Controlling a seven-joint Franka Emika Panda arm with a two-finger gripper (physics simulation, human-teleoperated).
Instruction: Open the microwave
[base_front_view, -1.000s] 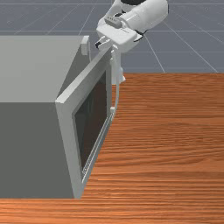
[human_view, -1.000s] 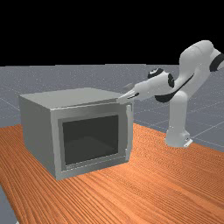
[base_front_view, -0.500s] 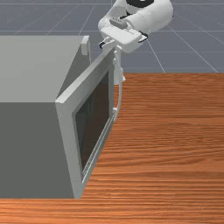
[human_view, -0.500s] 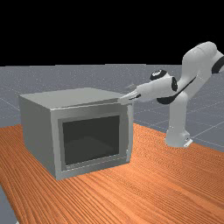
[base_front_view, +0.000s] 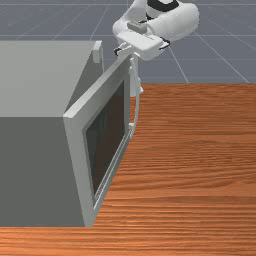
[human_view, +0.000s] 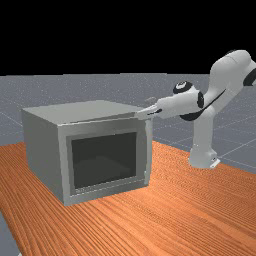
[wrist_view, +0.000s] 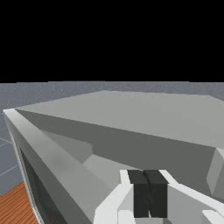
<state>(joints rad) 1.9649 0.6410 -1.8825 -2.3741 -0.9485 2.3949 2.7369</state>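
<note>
Arm (human_view: 220, 82) being stretched out from far view's right, its hand end being dipped a bit. Tool (human_view: 138, 115) being held right by top free corner of door (human_view: 102, 126), fingertips (wrist_view: 143, 199) being pressed together. Microwave (human_view: 44, 152) being parked on worktop (human_view: 200, 215), far view's left, door being seen kinda ajar.

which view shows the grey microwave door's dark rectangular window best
The far view: the window faces its camera nearly head-on. The front view shows it steeply slanted; the wrist view, a narrow strip of it.
</note>
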